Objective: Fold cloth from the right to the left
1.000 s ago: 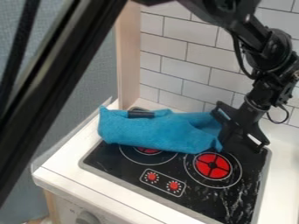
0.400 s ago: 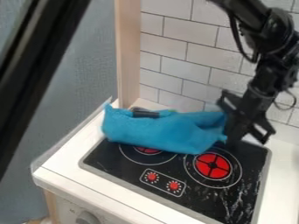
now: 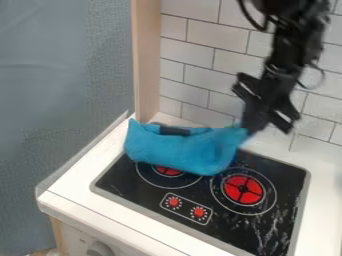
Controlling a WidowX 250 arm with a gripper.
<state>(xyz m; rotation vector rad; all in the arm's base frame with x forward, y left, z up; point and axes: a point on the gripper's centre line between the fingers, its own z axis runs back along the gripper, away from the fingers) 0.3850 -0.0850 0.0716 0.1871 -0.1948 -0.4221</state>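
The blue cloth (image 3: 175, 150) lies bunched across the back of the black stovetop, its left end near the back left corner. Its right end rises toward the gripper (image 3: 249, 131), which comes down from the upper right and is shut on that end of the cloth. The fingertips are blurred and partly hidden by the fabric.
Below the cloth are a red burner (image 3: 243, 189) and two red knobs on the stovetop (image 3: 267, 227). A dark object (image 3: 175, 131) sits at the cloth's back edge. A tiled wall (image 3: 200, 55) and wooden post (image 3: 147, 65) stand behind.
The gripper has moved left and up with the cloth's right end. The cloth's left end has shifted a little to the right. The dark bar at upper left is out of view.
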